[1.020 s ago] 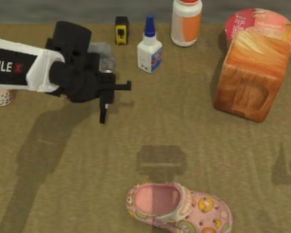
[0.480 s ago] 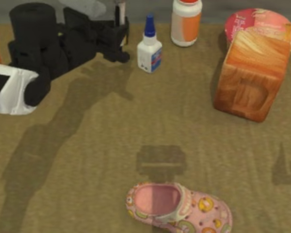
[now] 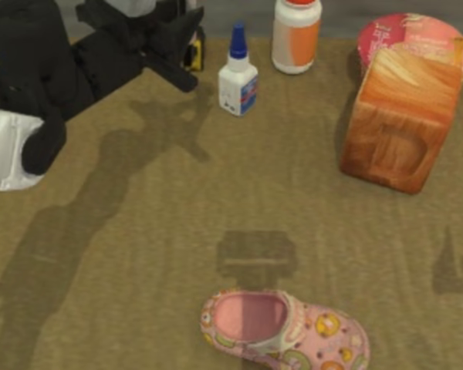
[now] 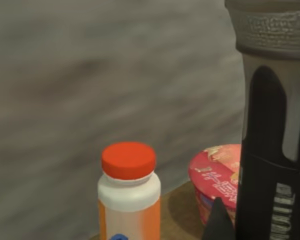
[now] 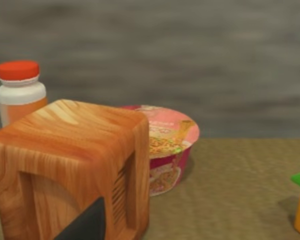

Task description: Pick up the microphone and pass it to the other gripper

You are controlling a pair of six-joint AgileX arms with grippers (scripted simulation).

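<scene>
Up at the far left corner of the desk (image 3: 139, 254), the left pincer (image 3: 177, 31) is clamped on the mic (image 4: 272, 125), lifted above the surface, so it's mostly hidden from the top. Wrist cam shows the mesh head and black handle right up close between the fingers. Glue bottle (image 3: 238, 73) sits just right of it, then the orange-capped bottle (image 3: 296, 35). Right arm isn't visible from above.

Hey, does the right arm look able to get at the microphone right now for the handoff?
Probably not yet. The microphone sits with the left gripper at the table's far left edge, while the right arm is outside the top view, its wrist camera facing the wooden block on the right.
</scene>
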